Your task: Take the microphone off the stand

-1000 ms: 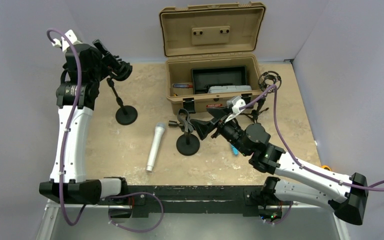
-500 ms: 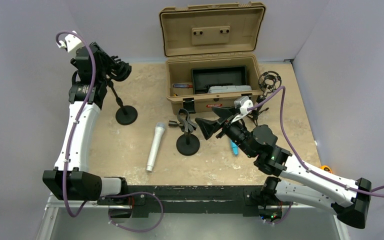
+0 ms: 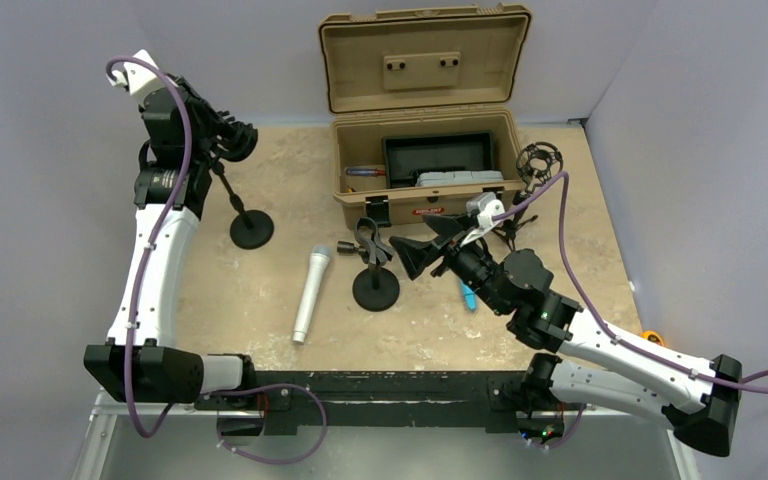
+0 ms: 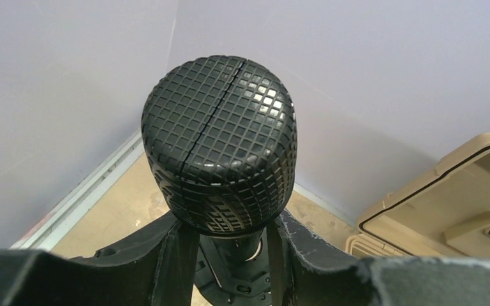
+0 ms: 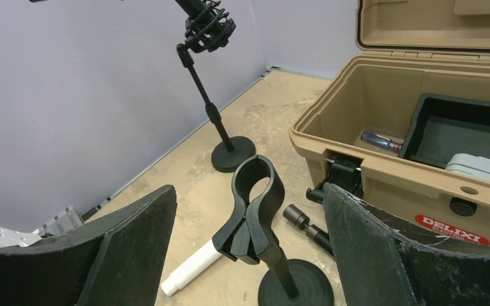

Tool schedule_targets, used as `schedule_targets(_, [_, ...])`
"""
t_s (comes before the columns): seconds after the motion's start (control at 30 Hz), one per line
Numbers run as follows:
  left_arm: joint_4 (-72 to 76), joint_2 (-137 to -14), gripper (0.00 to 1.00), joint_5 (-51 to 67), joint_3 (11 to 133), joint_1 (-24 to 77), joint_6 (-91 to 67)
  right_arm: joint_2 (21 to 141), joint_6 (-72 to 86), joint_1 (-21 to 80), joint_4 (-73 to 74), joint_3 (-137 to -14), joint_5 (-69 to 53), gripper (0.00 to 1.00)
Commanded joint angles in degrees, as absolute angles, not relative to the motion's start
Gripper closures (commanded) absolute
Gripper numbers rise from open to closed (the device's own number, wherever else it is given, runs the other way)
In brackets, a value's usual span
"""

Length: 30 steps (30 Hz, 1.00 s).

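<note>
Microphone (image 4: 220,140) gripped below head by narrow left jaws — right jaws wide, empty, facing 2nd stand (image 5: 253,210).

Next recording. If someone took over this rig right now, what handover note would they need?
Grippers: the left gripper looks shut on the black microphone, just below its mesh head. The right gripper is open and empty, hovering at the middle stand, whose clip holds nothing.
Things: the black microphone sits in the mount of the left stand. A white microphone lies on the table beside the middle stand.
Done: grip taken.
Left: lift the black microphone out of its mount.
</note>
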State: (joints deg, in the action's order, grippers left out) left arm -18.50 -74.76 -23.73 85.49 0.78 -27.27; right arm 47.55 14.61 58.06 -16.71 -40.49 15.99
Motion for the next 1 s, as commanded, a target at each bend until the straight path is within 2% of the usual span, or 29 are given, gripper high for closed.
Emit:
schedule_targets(0.0, [-18.5,-71.9,0.86,-23.3,90.8,0.5,-23.2,48.4,15.1,58.0,-17.7,-43.3,16.9,0.17])
schedule_targets(0.23, [-21.9,-70.9,0.97,-22.4,94.2,0.5,-23.0,49.2,15.2,57.9,-18.0,-43.5,16.4,0.17])
schedule_targets(0.47, [-25.0,-66.3,1.0,-18.8,97.7,0.5,-25.4,47.0,16.3,58.0,-17.5,-43.5,18.5,0.17])
schedule_targets(0.8, [-28.6,-62.1,1.0,0.1,100.8,4.2,-32.0,38.2,19.6,58.0,-19.1,-41.7,26.3,0.17])
schedule_targets(0.97, [-30.7,-66.2,1.0,12.4,102.1,15.8,-32.0,32.4,19.9,58.0,-18.8,-41.4,31.4,0.17])
